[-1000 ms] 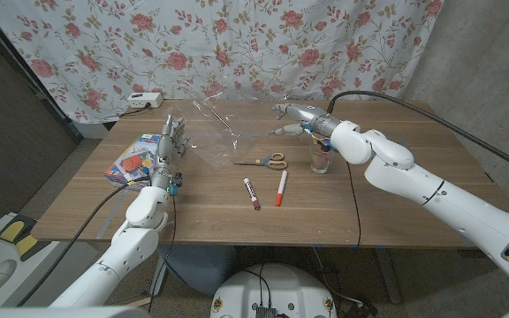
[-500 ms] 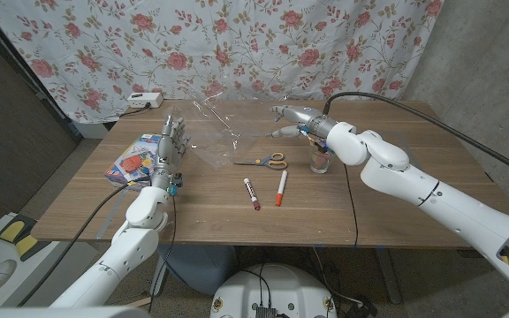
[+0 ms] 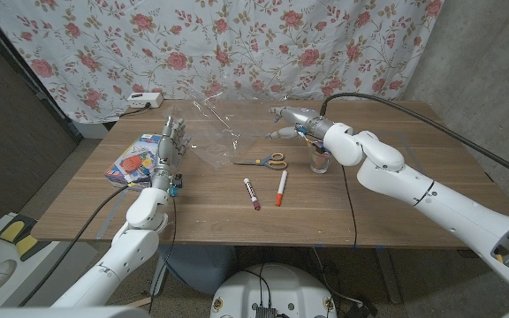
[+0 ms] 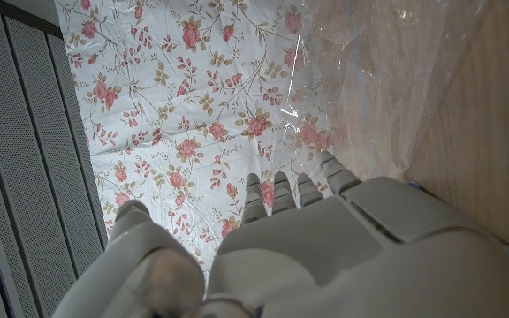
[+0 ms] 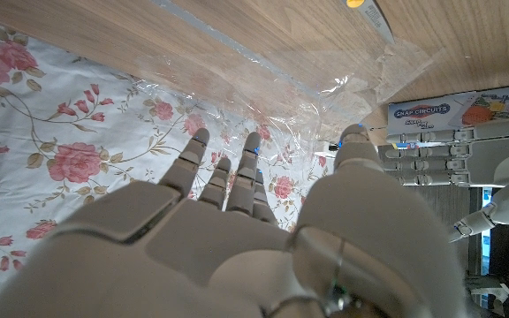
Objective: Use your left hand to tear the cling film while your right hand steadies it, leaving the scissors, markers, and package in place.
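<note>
The cling film (image 3: 215, 132) is lying as a crinkled, glossy clear sheet in the upper middle of the head view, spreading over the wooden table (image 3: 210, 216) and rising in a shiny wrinkled peak toward the flowered curtain (image 3: 237, 44). The left hand (image 3: 170, 146) is standing upright at the film's left edge, its grey fingers straight and close together, holding nothing. The right hand (image 3: 288, 119) is reaching in from the right at the film's far edge, fingers stretched out and slightly spread, gripping nothing that I can make out. Scissors (image 3: 265, 162) with yellow handles are lying just below the film, two slim markers (image 3: 266, 189) below them, and a colourful flat package (image 3: 133, 162) at centre left.
</note>
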Robot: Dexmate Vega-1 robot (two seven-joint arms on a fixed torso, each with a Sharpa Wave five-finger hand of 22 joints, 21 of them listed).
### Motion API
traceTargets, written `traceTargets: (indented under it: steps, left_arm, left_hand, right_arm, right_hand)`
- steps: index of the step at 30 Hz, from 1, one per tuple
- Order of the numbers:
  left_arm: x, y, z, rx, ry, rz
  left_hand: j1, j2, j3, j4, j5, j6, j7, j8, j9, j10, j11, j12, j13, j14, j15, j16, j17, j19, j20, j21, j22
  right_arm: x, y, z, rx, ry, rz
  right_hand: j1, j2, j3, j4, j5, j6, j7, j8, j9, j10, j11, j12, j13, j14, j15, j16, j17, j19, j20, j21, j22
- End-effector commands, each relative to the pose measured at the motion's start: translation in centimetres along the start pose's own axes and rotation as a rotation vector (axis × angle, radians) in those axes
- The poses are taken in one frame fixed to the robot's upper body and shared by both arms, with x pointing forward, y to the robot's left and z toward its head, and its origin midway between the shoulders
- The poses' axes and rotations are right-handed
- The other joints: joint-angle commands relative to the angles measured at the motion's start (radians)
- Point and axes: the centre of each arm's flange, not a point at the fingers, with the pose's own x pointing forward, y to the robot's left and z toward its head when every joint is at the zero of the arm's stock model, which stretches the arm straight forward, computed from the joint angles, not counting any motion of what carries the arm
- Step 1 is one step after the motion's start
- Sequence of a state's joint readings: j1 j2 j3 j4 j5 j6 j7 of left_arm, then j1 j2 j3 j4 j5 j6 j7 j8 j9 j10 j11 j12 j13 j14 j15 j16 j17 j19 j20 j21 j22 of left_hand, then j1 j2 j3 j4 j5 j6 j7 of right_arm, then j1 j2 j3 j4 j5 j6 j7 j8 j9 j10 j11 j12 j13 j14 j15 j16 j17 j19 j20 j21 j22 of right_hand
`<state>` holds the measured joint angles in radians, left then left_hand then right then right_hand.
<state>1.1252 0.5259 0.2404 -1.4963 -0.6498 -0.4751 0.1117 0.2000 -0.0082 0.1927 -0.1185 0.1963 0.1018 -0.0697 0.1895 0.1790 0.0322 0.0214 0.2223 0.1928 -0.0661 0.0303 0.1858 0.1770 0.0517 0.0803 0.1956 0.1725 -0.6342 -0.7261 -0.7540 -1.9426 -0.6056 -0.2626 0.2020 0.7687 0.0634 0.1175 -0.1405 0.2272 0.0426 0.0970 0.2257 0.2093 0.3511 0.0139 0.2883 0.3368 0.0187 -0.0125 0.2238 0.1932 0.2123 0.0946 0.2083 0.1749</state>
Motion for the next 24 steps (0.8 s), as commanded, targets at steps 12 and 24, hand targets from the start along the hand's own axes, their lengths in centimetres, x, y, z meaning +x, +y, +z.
traceTargets:
  steps: [12, 24]
  left_arm:
    - [0.1, -0.4, -0.5, -0.009, 0.003, -0.003]
    - [-0.1, -0.3, -0.7, 0.006, 0.006, 0.001]
  left_hand:
    - [0.000, -0.005, -0.003, 0.000, 0.006, 0.016, -0.003, 0.005, 0.005, 0.008, 0.002, 0.000, 0.003, 0.001, 0.001, 0.000, 0.002, -0.009, 0.004, -0.003, 0.003]
    - [0.000, -0.005, -0.004, 0.000, 0.007, 0.016, -0.004, 0.004, 0.005, 0.007, -0.001, -0.001, 0.003, 0.002, 0.001, 0.000, 0.002, -0.009, 0.005, -0.004, 0.003]
  right_arm:
    - [0.8, 0.9, 1.4, -0.028, 0.010, 0.007]
    - [1.4, 1.3, 2.3, -0.033, 0.000, 0.002]
  right_hand:
    - [-0.008, 0.004, 0.007, 0.005, 0.000, -0.006, 0.007, -0.005, -0.001, 0.025, 0.003, 0.002, 0.014, 0.047, -0.003, 0.024, 0.012, -0.003, 0.046, -0.003, 0.003]
    - [-0.023, 0.003, 0.004, 0.011, -0.003, -0.001, 0.007, -0.003, -0.001, 0.022, 0.006, -0.003, 0.021, 0.035, 0.005, 0.023, 0.019, -0.001, 0.048, -0.005, 0.003]
